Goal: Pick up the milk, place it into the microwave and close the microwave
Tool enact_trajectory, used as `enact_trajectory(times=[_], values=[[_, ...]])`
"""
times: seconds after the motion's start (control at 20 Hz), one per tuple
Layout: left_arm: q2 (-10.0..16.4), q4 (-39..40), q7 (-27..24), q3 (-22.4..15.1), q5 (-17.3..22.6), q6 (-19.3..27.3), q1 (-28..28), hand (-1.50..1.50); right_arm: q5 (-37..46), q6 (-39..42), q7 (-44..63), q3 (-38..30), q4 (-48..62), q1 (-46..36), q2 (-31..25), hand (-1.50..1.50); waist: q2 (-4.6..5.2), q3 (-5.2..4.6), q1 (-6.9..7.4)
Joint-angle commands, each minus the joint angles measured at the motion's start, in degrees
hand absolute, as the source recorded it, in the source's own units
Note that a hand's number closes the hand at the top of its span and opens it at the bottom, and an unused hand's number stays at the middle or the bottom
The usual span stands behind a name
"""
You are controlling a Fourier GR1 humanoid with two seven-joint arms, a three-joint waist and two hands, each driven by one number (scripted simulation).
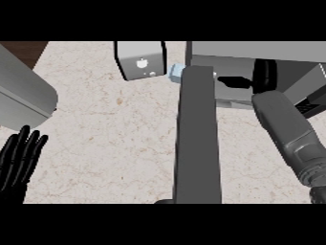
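Observation:
A small pale blue milk carton [177, 71] shows at the far end of the open microwave door [197, 139], which hides part of it. The grey microwave [264, 50] stands at the upper right, and its door swings out toward me as a long grey slab. My right forearm runs up the right side, with my right hand [263, 76] inside the microwave's opening. Its thumb points left toward the door and its other fingers point up; they stay apart from the carton and hold nothing that I can see. My left hand [14, 165] rests open at the lower left, fingers up.
A grey box-shaped appliance [140, 60] stands at the back, just left of the carton. A large grey rounded object [14, 91] fills the left edge. The marbled counter [116, 139] lies between it and the door.

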Motion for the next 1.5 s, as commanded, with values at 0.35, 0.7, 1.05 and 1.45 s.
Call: enact_trajectory(times=[0.35,0.7,1.05,1.45], values=[[-1.6,-0.8,-1.2,-1.6,-2.2,0.8,3.1,-1.5,-2.9,7.5,-2.7,-3.5,-1.3,0.4,-5.9,-1.5,-0.7,-0.07,-1.28],[-1.9,-3.7,1.4,-3.1,-2.0,0.9,3.5,-1.5,-6.0,14.1,-9.5,-6.3,-2.1,5.4,-3.5,-1.5,-0.79,-0.04,-1.66],[-0.6,-2.0,-2.2,-0.8,1.4,-1.1,6.7,-1.5,-8.7,21.5,-10.9,-7.8,-3.9,10.0,-2.5,-1.5,-1.52,-0.16,-3.18],[-2.9,-0.9,-4.0,-5.0,-3.8,1.7,6.8,-1.5,-9.3,27.2,-12.0,-6.5,-6.4,16.7,0.6,-1.5,-1.99,-0.23,-4.59]])
